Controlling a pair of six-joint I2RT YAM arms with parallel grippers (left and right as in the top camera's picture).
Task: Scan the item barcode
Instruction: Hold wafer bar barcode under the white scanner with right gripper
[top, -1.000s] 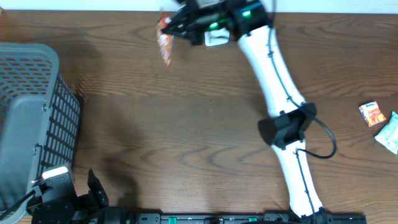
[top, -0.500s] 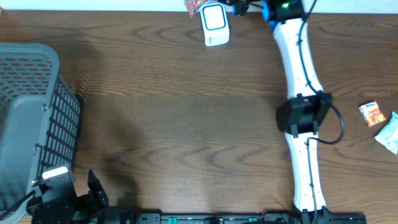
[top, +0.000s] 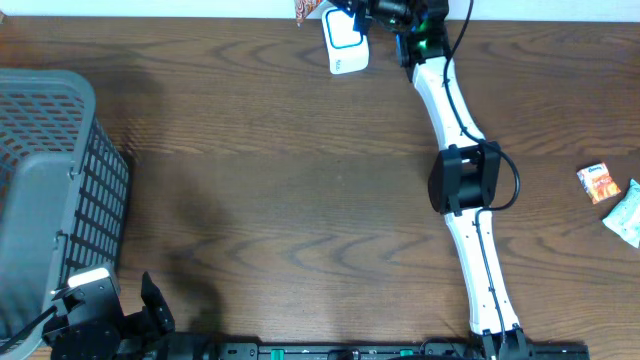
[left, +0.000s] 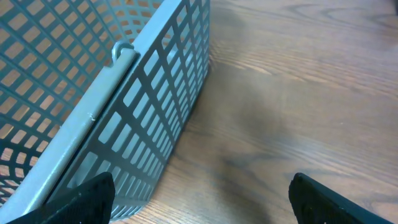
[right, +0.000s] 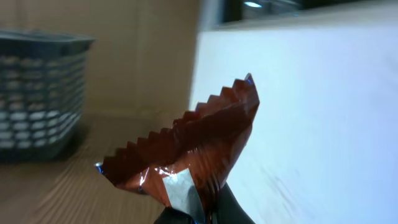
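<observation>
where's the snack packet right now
Overhead, the snack packet is at the far edge of the table, just left of the white scanner, pinched in the right gripper.

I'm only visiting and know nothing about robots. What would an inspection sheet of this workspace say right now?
Surface: dark wooden table, grain visible.
Job's things: white scanner at the far edge; red-brown snack packet held up close to it.
Clutter: grey mesh basket on the left; two small packets at the right edge.
End effectors: left end effector open and empty, next to the basket; right end effector shut on the snack packet.
Cables: black cable looping at the right arm's elbow.
Surroundings: pale strip beyond the far edge; a brown wall and a dark area above a white panel also seen.
</observation>
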